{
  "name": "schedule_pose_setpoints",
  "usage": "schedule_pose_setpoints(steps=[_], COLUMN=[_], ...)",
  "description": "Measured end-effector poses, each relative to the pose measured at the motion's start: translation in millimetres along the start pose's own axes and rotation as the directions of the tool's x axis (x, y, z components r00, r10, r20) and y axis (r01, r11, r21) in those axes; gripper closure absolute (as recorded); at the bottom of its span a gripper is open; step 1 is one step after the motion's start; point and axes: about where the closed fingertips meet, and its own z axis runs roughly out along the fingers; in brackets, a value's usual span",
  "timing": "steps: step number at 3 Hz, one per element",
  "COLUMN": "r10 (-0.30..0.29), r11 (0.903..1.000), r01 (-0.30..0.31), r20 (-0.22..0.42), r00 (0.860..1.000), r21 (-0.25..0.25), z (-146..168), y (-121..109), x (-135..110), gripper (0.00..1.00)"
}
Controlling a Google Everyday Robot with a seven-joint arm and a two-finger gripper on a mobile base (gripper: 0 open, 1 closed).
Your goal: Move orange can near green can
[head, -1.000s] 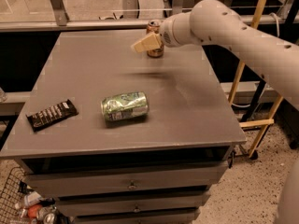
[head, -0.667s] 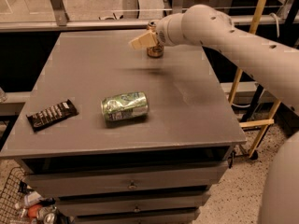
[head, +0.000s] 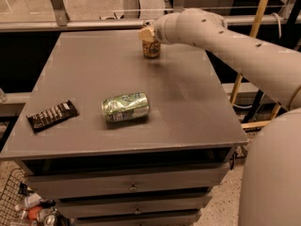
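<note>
A dark brown candy bar wrapper (head: 52, 116) lies flat near the left edge of the grey tabletop (head: 188, 112), towards the front-left corner. Below the front edge are drawers (head: 134, 187); a wire basket (head: 11, 192) of clutter stands at lower left

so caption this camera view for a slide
Claw at the upright orange can, far side of the table; green can lying on its side in front.

Pale grey arm (head: 225, 46); tan gripper (head: 147, 33) at table (head: 94, 65) rear.
</note>
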Motion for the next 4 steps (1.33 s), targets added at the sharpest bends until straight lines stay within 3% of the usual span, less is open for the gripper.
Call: schedule_pose_setpoints(steps=[1, 2, 3, 4], r10=[-0.007, -0.045, -0.117, -0.171], r11=[0.9997, 0.993, 0.9678, 0.9235], r01=[0.007, 0.052, 0.131, 0.191], r20=[0.023, 0.065, 0.079, 0.09], r00=[1.0, 0.997, 0.99, 0.981], r21=[-0.022, -0.106, -0.215, -0.332], z=[-12.6, -50.2, -93.5, -130.0], y=[-3.0, 8.1, 38.3, 69.5], x=[-8.6, -26.5, -33.6, -31.4], gripper=[0.72, 0.96, 1.0, 1.0])
